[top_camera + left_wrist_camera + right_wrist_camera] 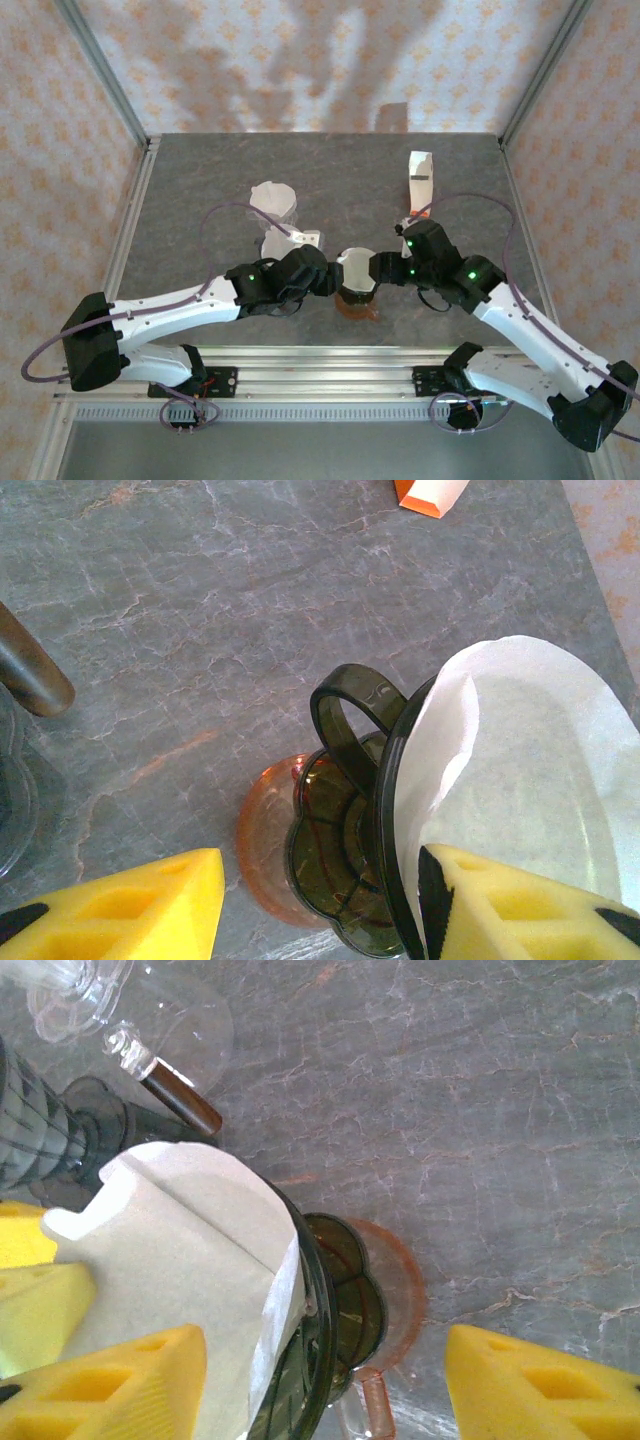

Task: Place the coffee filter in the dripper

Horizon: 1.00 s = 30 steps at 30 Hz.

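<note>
i've got both arms crowded in on the dripper [345, 820], which stands on an orange-tinted glass pot at 6 o'clock on the table [200, 200], near the bases. the coffee filter [520, 760] is already in the cone, but i'd judge it only half seated: its top edge and seam flap stand proud of the dark rim.

the left gripper [320, 880] comes in from the dripper's 9 o'clock with its jaws apart. one pad [520, 910] lies on the paper inside the cone and the other hangs clear outside the wall. the right gripper [325, 1345] mirrors it from 3 o'clock: jaws apart, one pad [110, 1380] against the filter, the other well off the pot. neither is clamped on anything that i can see.

what worries me:
- the foam pads may cling to the paper, so backing either one out could lift the filter out with it.
- pushing down harder to seat it could tip the dripper off its small pot, or crease the paper.
- with two pads sharing one cone, they could bump each other.

writing: the white carton [421, 178] at 1 o'clock carries a grey band, too small to read. nothing is legible on the dripper, nor on the crumpled white paper [272, 200] at 11 o'clock.
</note>
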Tool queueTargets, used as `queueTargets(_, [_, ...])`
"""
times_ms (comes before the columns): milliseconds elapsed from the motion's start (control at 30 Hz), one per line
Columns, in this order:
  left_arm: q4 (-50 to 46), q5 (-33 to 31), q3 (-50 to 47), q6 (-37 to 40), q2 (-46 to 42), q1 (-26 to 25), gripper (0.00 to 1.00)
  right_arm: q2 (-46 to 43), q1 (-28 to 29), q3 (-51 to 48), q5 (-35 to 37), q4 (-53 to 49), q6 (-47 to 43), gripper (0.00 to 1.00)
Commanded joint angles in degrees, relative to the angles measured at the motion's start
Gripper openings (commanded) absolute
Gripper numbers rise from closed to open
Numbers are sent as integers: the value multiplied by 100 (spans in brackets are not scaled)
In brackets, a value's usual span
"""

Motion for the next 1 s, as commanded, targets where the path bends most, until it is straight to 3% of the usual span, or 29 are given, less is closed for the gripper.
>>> queueTargets(0, [-104, -101, -45, -23, 14, 45, 55, -62, 6, -101, -50, -72, -32, 56])
queueTargets(167, [-102, -114, -38, -24, 34, 47, 55, -32, 41, -84, 2, -105, -52, 39])
queueTargets(300, [-89, -106, -41, -27, 39, 45, 55, 30, 80, -91, 11, -96, -51, 33])
queueTargets(967, [62, -67, -137, -95, -45, 48, 63, 227, 237, -154, 200, -127, 20, 27])
